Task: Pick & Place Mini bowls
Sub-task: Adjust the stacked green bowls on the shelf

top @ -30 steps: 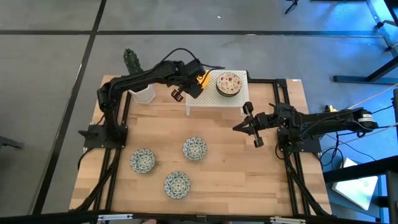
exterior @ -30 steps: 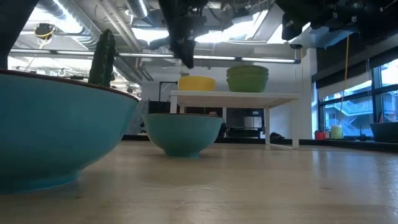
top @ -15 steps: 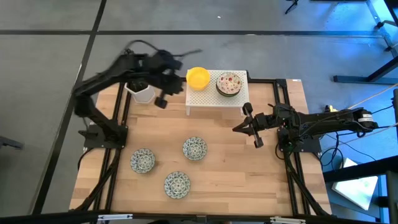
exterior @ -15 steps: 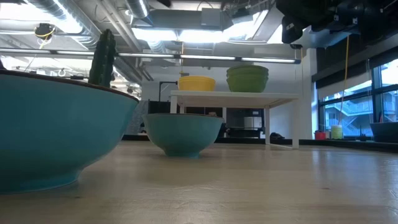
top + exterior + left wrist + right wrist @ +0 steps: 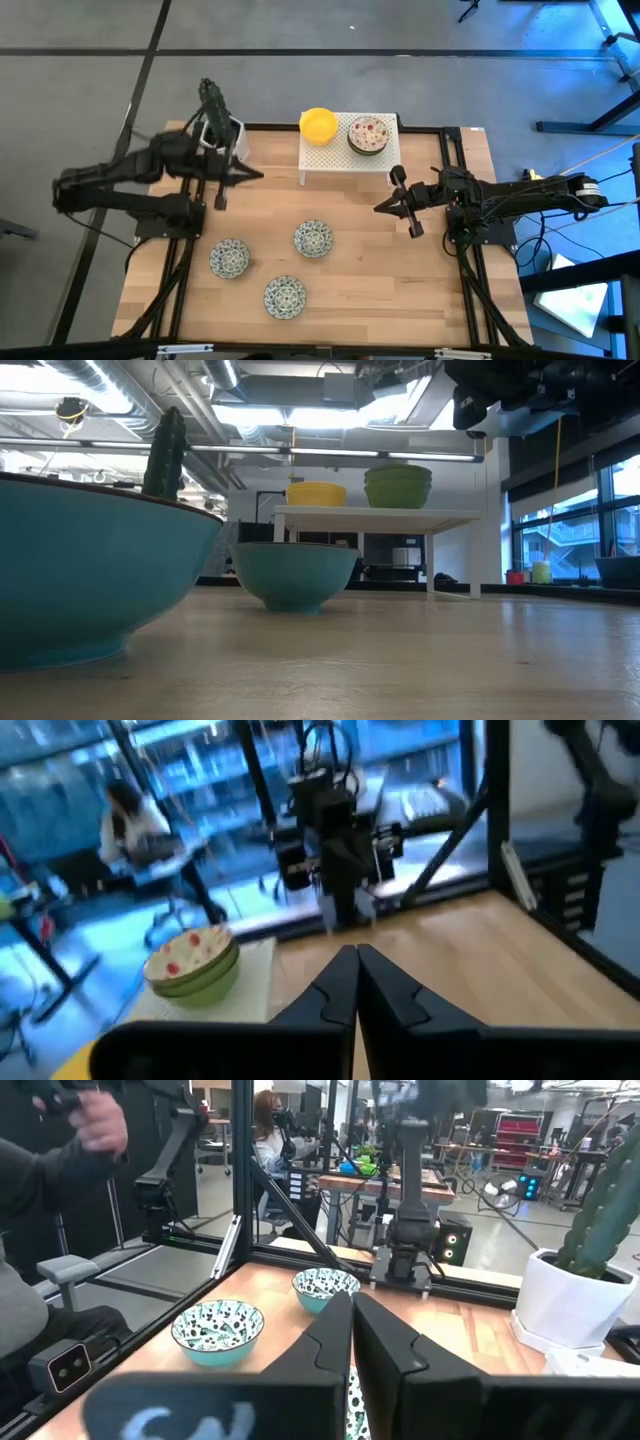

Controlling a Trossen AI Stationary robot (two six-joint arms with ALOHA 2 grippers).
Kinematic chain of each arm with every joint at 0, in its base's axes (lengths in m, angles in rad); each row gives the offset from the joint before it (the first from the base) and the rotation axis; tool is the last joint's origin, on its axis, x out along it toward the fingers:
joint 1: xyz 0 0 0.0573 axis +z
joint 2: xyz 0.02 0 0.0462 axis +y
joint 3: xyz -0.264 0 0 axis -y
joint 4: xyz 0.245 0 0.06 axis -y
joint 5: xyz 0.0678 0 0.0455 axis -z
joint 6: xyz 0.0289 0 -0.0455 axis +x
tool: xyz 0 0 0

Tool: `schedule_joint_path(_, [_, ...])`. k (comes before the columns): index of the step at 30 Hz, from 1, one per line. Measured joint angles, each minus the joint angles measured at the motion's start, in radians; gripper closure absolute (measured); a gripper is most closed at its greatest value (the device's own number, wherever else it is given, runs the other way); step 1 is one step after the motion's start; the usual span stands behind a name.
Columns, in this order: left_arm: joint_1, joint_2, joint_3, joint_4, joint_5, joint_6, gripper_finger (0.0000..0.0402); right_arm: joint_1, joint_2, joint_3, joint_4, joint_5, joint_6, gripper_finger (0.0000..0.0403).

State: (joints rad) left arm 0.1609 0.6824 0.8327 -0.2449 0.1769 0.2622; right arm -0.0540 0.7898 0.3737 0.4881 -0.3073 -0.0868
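Yellow shows on the small white shelf [image 5: 345,160] at the far side of the desk [image 5: 350,290] — a plain yellow mini bowl [image 5: 319,125] sits on its left end, and beside it a stack of cream bowls with reddish floral pattern [image 5: 368,134]. From the low view the stack's outsides read green, and the yellow bowl stands just left of it on the shelf top.

Three white bowls with blue-green pattern rest on the bare wood nearer the front: one left [image 5: 229,259], one in the middle and farther back [image 5: 313,238], one closest to the front edge [image 5: 285,296]. They lie near one another without touching, all upright and well apart from the shelf.

The left tool [image 5: 243,174] hangs over the desk's back-left area, just in front of the white cactus pot [image 5: 228,140], clenched with its fingers pressed tip to tip and grasping nothing — its wrist view shows the two dark fingers meeting. The right tool [image 5: 385,204] waits at the right side of the desk, in front of the shelf's right end, likewise clenched and empty.

A person [image 5: 50,1230] is seated beyond the desk's frame in the right wrist view.
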Motion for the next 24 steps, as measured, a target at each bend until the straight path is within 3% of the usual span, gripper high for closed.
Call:
schedule_joint_path(3, [-0.048, -0.114, -0.143, 0.124, -0.073, -0.006, 0.0400, 0.000, -0.001, 0.000, 0.002, 0.000, 0.013, 0.0386])
schedule_joint_path(9, [-0.102, -0.372, -0.234, 0.113, -0.258, -0.003, 0.0399, 0.000, -0.067, 0.000, -0.011, 0.052, 0.072, 0.0386])
schedule_joint_path(15, [-0.108, -0.564, -0.396, 0.105, -0.299, -0.054, 0.0400, -0.003, -0.096, 0.000, -0.078, 0.132, 0.055, 0.0387])
schedule_joint_path(24, [-0.108, -0.682, -0.603, 0.331, -0.246, 0.009, 0.0399, -0.003, -0.118, 0.000, -0.071, 0.140, 0.076, 0.0387])
